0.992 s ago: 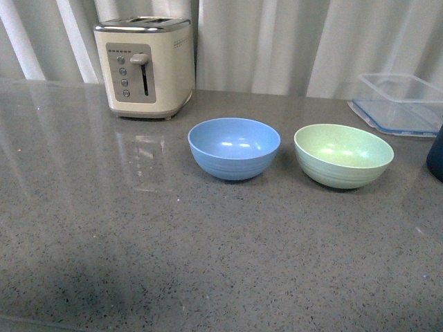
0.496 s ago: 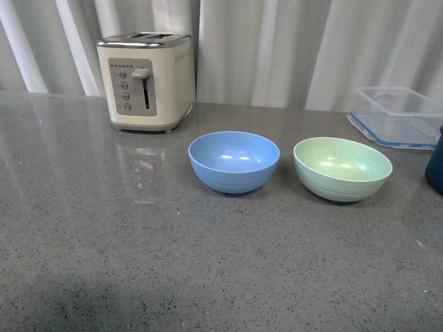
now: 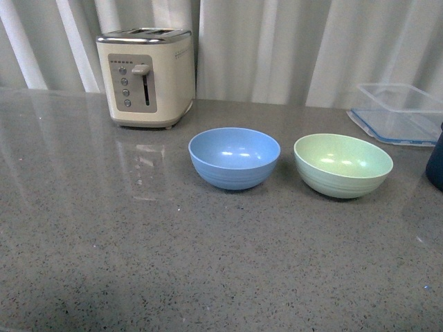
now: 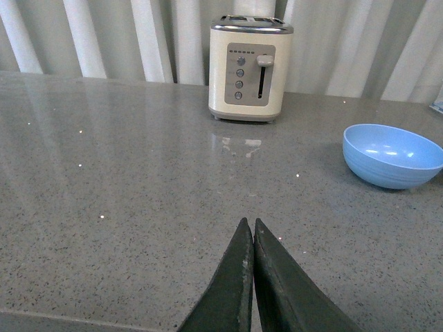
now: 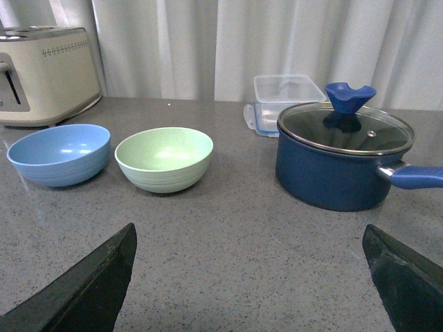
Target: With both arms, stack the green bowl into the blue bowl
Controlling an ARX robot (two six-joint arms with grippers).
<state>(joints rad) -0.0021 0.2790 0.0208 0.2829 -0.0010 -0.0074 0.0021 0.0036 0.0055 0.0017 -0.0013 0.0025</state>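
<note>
A grey speckled stone countertop (image 3: 208, 277) is stretching across the whole foreground, its glossy surface catching soft pale reflections of light, while white pleated curtains (image 3: 277, 48) are hanging in vertical folds along its far edge

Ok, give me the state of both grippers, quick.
Left gripper: shut, holding nothing.
Right gripper: open wide, holding nothing.
</note>
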